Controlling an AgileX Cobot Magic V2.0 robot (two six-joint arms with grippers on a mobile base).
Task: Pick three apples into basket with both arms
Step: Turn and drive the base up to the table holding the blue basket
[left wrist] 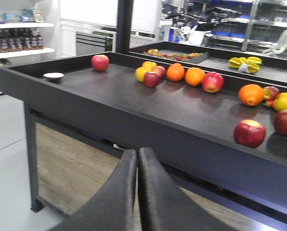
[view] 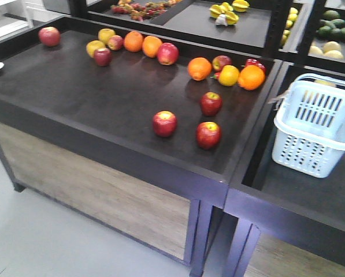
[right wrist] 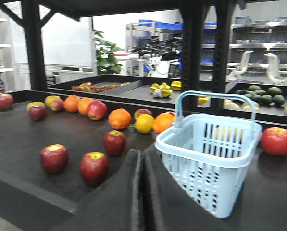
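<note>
Red fruit, loose near the front of the dark tabletop (view: 91,98): left apple (view: 164,123), front apple (view: 208,134), rear apple (view: 211,104). The pale basket (view: 302,153) stands in the next bay to the right, apart from them. On the left hand (left wrist: 137,153) and right hand (right wrist: 142,153) the fingers are pressed together, holding nothing.

Judgement: spread the fingers early and straddle each apple at its widest, since round fruit rolls if nudged.

The front view shows neither hand. The right wrist view alone shows clearly a further red apple (right wrist: 278,140) beyond the basket.

3 deep-red, yellow-dimpled apples (right wrist: 54,158) (right wrist: 94,168) (right wrist: 114,142) sitting apart on dark counter (right wrist: 18,139), ahead-left of right gripper (right wrist: 142,190); pale blue slotted basket (right wrist: 205,163) upright just ahead-right, 1 handle (right wrist: 213,96) raised.
</note>
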